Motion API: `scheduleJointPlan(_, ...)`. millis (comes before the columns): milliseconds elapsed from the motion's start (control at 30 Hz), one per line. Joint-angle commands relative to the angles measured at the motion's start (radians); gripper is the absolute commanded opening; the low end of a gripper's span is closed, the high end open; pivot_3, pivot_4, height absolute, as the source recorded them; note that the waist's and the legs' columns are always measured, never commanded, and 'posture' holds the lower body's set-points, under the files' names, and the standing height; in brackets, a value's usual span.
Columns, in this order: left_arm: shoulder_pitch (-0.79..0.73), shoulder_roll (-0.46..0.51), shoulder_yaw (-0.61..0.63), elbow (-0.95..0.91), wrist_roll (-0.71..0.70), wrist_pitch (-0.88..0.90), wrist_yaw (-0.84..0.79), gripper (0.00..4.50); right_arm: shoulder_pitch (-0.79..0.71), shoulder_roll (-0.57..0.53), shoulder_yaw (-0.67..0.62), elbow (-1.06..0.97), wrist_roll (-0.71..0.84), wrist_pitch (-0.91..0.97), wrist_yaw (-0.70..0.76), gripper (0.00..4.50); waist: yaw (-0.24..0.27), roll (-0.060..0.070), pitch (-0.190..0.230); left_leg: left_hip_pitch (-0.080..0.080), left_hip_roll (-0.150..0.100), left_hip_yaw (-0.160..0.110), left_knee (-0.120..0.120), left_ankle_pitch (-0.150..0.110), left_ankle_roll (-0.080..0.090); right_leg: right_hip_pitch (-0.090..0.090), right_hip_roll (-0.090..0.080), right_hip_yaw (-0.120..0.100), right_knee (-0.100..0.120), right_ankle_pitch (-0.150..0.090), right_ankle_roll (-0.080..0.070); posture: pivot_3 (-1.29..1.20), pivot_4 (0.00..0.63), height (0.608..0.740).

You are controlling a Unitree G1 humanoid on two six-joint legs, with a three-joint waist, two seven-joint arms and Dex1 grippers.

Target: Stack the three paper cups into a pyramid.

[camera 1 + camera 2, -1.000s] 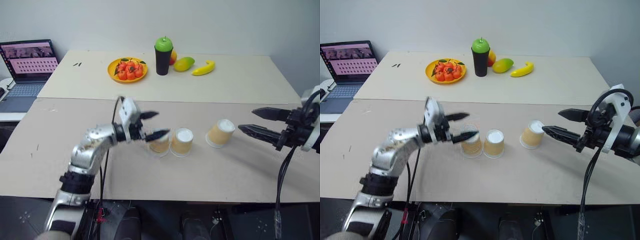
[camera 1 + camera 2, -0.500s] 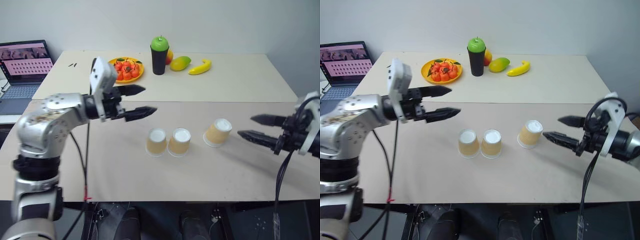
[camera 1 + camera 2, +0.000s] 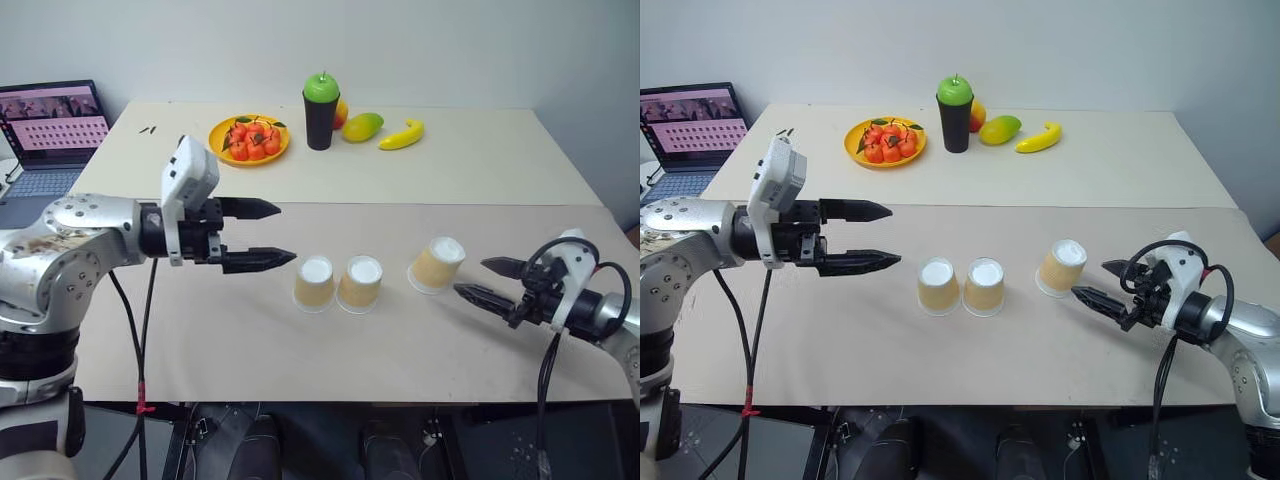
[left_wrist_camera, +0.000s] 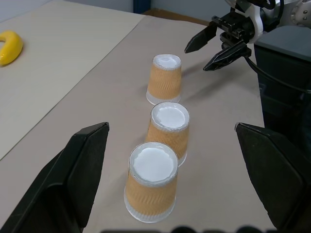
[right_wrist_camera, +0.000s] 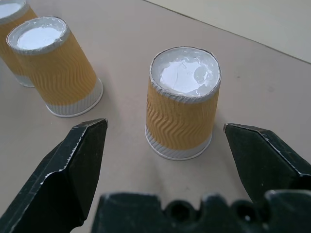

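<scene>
Three tan paper cups stand upside down in a row on the brown table, none on another: the left cup [image 3: 314,283] and the middle cup [image 3: 360,283] close together, the right cup [image 3: 438,264] apart. My left gripper [image 3: 286,233] hangs open above the table, left of the left cup, pointing along the row. My right gripper [image 3: 470,277] is open and low, just right of the right cup and not touching it. In the right wrist view that cup [image 5: 182,104] stands just ahead of the two spread fingers [image 5: 73,170]. The left wrist view shows the row of cups [image 4: 150,187].
On the far table stand a black cup with a green apple on top [image 3: 322,110], an orange plate of red fruit [image 3: 250,140], a mango [image 3: 366,127] and a banana [image 3: 405,135]. A laptop [image 3: 50,130] sits at the far left.
My left gripper has pulled away from the left cup, up and to the left, leaving it beside the middle cup. My right gripper has sunk lower beside the right cup.
</scene>
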Motion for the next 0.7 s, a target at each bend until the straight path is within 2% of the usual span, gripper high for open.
scheduleJointPlan(33, -0.006, 0.006, -0.004, -0.023, 0.017, -0.036, -0.002, 4.44, -0.05, 0.017, 0.02, 0.036, -0.027, -0.048, -0.004, 4.5, 0.0, 0.0, 0.0, 0.0, 0.0, 0.0, 0.0, 0.0, 0.0, 0.0, 0.0, 0.0, 0.0, 0.0, 0.0, 0.0, 0.15, 0.735)
scheduleJointPlan(267, 0.008, 0.003, -0.023, -0.016, 0.062, -0.083, 0.009, 4.44, -0.133, 0.043, 0.105, 0.144, -0.099, -0.122, 0.016, 4.5, 0.0, 0.0, 0.0, 0.0, 0.0, 0.0, 0.0, 0.0, 0.0, 0.0, 0.0, 0.0, 0.0, 0.0, 0.0, 0.0, 0.15, 0.735)
scheduleJointPlan(700, 0.08, 0.007, 0.022, -0.065, 0.047, -0.071, 0.077, 4.44, -0.321, 0.09, 0.2, 0.365, -0.186, -0.235, 0.074, 4.5, -0.003, 0.0, 0.0, 0.0, 0.0, 0.0, 0.0, 0.0, 0.0, 0.0, 0.0, 0.0, 0.0, 0.0, 0.0, 0.0, 0.15, 0.735)
